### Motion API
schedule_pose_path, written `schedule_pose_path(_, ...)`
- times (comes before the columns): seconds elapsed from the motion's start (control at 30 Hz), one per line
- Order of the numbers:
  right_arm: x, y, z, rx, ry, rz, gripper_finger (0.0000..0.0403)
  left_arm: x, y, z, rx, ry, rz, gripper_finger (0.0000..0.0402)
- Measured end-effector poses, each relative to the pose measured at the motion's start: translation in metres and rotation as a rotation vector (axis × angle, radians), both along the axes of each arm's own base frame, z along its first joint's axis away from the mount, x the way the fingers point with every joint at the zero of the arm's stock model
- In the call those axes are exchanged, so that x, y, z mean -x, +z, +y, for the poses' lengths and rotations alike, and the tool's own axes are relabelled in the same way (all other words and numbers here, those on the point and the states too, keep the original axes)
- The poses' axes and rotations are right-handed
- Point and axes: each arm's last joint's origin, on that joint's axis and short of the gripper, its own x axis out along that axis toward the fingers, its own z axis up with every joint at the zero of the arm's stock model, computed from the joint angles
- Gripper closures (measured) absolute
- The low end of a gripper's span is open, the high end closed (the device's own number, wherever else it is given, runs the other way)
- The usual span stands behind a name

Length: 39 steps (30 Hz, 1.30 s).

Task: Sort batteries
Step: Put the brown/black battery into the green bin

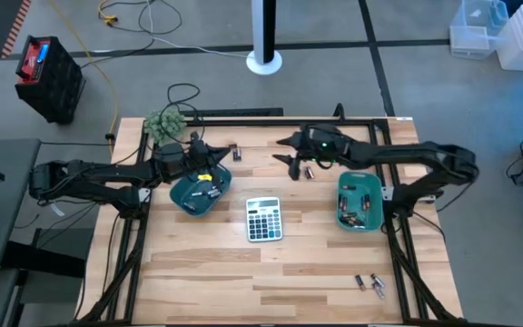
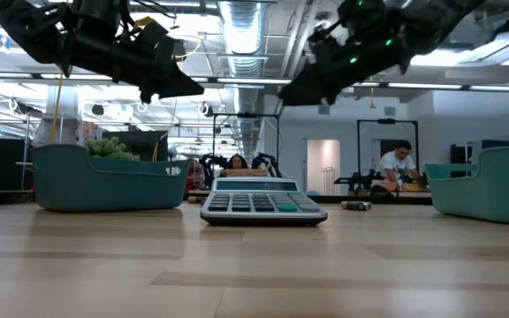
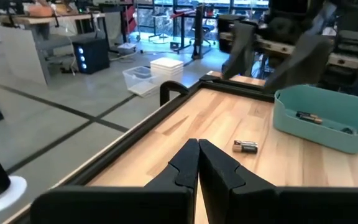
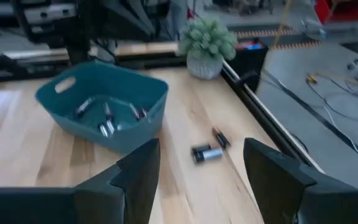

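— Grippers first, from the left?

— Left gripper [image 1: 214, 154]: my fingers are pressed together, holding nothing, above the left teal tray [image 1: 178, 194], which has batteries [image 1: 205, 192] in it. Three loose batteries [image 1: 236, 153] lie beyond it.

— And the right?

— Right gripper [image 1: 288, 151]: spread wide, empty, above the table's far side. More batteries [image 1: 356, 203] fill the right tray [image 1: 342, 218]; a few [image 1: 370, 284] lie near the front edge.
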Motion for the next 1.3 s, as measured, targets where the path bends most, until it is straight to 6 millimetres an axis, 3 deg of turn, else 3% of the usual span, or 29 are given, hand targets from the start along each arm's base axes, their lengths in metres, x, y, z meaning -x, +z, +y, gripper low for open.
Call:
schedule_pose_path(0.17,-0.013,-0.021,-0.017,-0.018,0.049,-0.029,0.0159,0.000,-0.003,0.000,0.046,-0.001,0.006,0.0396)
schedule_pose_path(0.37,-0.032,-0.023,-0.044,-0.094,0.031,0.123,0.0159,0.002,-0.011,0.001,0.147,0.028,0.041,0.0389)
schedule_pose_path(0.73,-0.082,-0.028,-0.072,-0.020,0.199,0.366,0.0159,0.004,-0.014,0.004,0.208,0.064,0.043,0.0318)
schedule_pose_path(1.07,-0.123,-0.038,-0.074,0.043,0.254,0.323,0.0159,0.004,-0.015,0.004,0.202,0.064,0.055,0.0303)
schedule_pose_path(1.3,-0.129,-0.031,-0.075,0.041,0.249,0.304,0.0159,0.004,-0.015,0.004,0.201,0.063,0.055,0.0303)
